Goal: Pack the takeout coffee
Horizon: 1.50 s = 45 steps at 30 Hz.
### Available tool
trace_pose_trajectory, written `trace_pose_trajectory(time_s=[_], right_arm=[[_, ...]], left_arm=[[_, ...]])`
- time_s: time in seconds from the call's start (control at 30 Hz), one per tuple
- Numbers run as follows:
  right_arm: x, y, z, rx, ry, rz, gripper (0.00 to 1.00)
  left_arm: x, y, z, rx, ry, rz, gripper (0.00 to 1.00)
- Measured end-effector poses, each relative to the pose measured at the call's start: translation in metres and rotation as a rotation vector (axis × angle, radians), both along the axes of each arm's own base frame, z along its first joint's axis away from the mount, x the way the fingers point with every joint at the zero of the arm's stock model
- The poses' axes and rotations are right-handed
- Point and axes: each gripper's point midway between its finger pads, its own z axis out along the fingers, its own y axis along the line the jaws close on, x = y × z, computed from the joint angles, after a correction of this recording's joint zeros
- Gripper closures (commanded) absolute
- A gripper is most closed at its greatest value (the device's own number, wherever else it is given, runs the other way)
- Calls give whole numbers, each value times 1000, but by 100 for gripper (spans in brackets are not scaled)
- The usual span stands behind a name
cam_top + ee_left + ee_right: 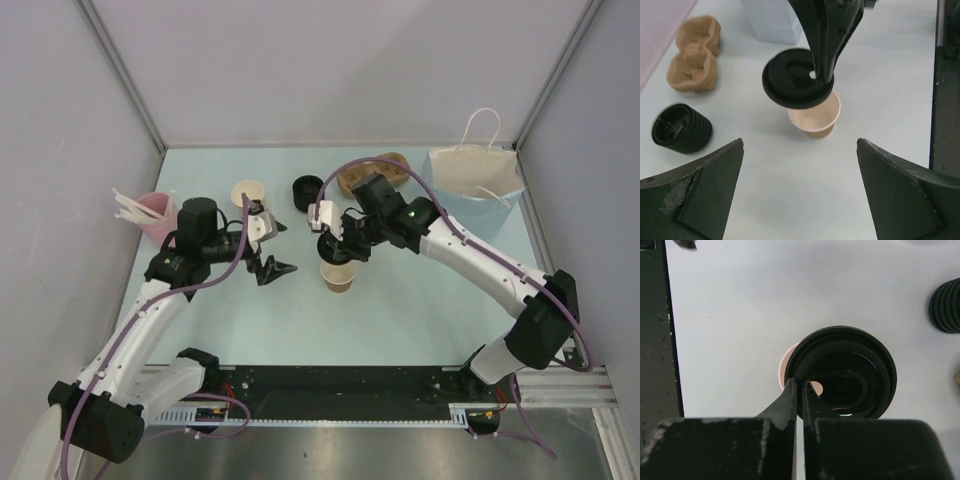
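Top external: right gripper point(335, 243), arm bent inward, clamps lid point(797, 80) over cup point(340, 277); left gripper point(277, 272) splayed.

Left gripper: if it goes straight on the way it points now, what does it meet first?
Probably the black lid in the right gripper, straight ahead; the tan paper cup stands just below, so height decides.
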Motion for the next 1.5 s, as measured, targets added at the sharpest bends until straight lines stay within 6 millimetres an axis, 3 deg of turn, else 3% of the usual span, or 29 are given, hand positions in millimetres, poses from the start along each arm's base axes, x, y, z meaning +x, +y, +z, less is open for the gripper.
trace_pose_trajectory(time_s=[0.13, 0.37, 0.53, 0.8, 1.5], right_arm=[[4, 0, -10, -41, 28, -12, 100], [-6, 1, -34, -135, 70, -20, 100], [-16, 6, -37, -151, 69, 1, 100], [-6, 0, -46, -169, 98, -40, 100], [-5, -1, -69, -191, 136, -56, 100]], left_arm=[[-1, 3, -27, 8, 21, 26, 0], [5, 3, -23, 5, -20, 40, 0], [19, 0, -25, 11, -14, 41, 0], [13, 1, -53, 16, 11, 39, 0], [13, 1, -49, 4, -12, 39, 0]])
